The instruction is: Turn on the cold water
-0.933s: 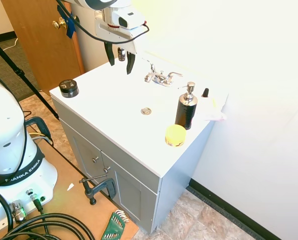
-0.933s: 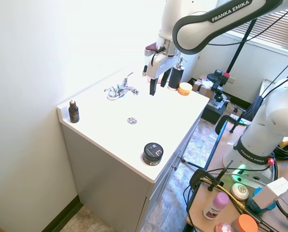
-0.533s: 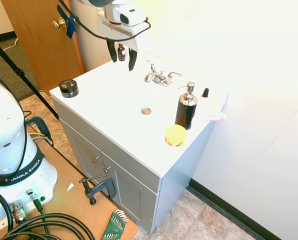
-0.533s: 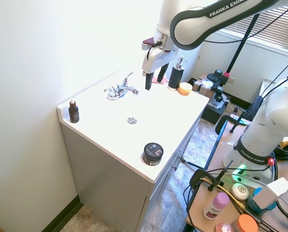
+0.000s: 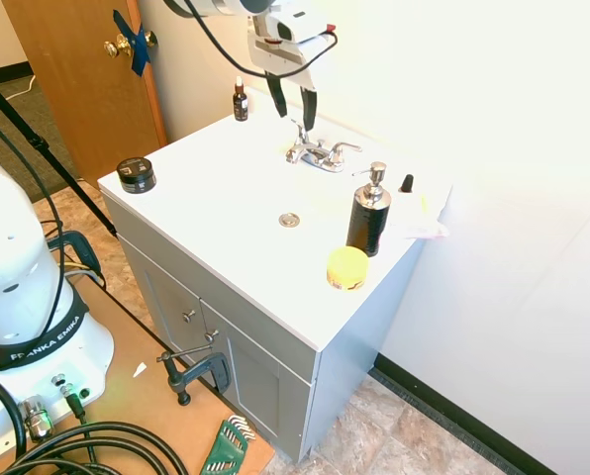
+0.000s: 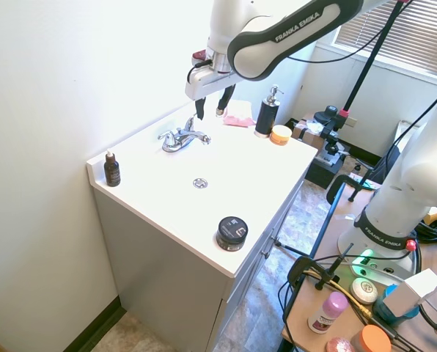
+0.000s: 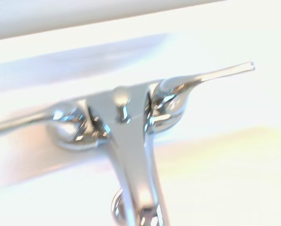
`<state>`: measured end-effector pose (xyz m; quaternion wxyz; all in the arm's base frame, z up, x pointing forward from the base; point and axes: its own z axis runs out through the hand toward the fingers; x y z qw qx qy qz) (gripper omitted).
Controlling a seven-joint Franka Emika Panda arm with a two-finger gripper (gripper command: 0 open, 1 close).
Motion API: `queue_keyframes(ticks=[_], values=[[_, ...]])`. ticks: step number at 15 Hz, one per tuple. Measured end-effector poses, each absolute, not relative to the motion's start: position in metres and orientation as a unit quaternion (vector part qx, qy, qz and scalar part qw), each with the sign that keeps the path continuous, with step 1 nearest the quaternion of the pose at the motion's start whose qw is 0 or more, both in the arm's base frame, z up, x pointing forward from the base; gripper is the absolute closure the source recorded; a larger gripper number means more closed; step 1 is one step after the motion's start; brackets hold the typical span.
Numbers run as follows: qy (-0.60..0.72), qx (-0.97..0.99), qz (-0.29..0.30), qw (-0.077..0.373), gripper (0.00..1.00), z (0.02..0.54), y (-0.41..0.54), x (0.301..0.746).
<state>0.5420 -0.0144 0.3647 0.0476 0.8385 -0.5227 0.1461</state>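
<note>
The faucet [image 5: 316, 152] is seen just above the centre of the first exterior view, at the back of the white vanity top [image 5: 216, 213], with no water showing. The gripper [image 5: 293, 104] is held directly above it, near but apart, its fingers spread moderately and nothing held. The two lever handles are laid out in one line along the back wall, running left to right in the wrist view, while the spout [image 7: 133, 165] is pointed across that line, toward the drain [image 5: 289, 220].
</note>
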Motion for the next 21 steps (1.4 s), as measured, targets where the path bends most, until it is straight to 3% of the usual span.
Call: queue_keyframes(ticks=[8, 21], values=[[-0.559, 0.802, 0.193, 0.082, 0.00, 0.334, -0.047, 0.611], [-0.569, 0.794, 0.178, 0.115, 0.00, 0.288, -0.085, 0.603]])
